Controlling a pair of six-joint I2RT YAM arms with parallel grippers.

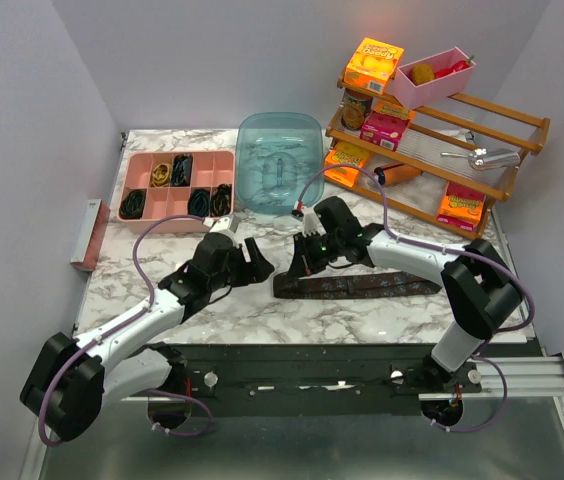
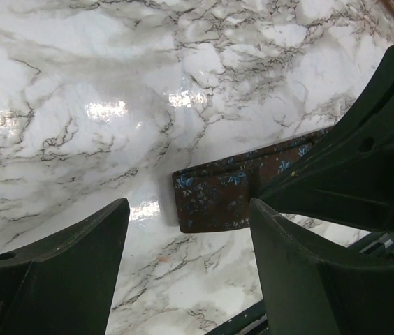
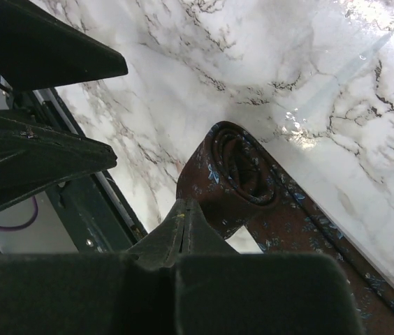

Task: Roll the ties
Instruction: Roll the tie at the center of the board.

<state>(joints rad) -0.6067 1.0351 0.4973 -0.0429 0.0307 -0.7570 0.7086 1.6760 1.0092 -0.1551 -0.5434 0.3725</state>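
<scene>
Arm bases [image 1: 442, 385] sit nearest us at the table [image 1: 262, 320] edge. L gripper [image 1: 258, 262] is spread wide, just beside the tie's [image 1: 362, 285] left end. R gripper [image 1: 297, 262] is pressed together, tips at the coil [image 3: 242, 164] started on that end; we can't tell if fabric's caught. Rest of the tie lies flat mid-table. Beyond: pink tray [image 1: 152, 224] w/ rolled ties [image 1: 134, 205], blue tub [image 1: 280, 165].

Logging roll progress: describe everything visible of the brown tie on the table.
The tie is dark brown fabric with small blue flowers. It lies flat on the marble table, its left end wound into a small coil, the rest unrolled toward the right. The shut right end effector touches the coil's edge; the open left end effector stands beside it, not gripping.
</scene>
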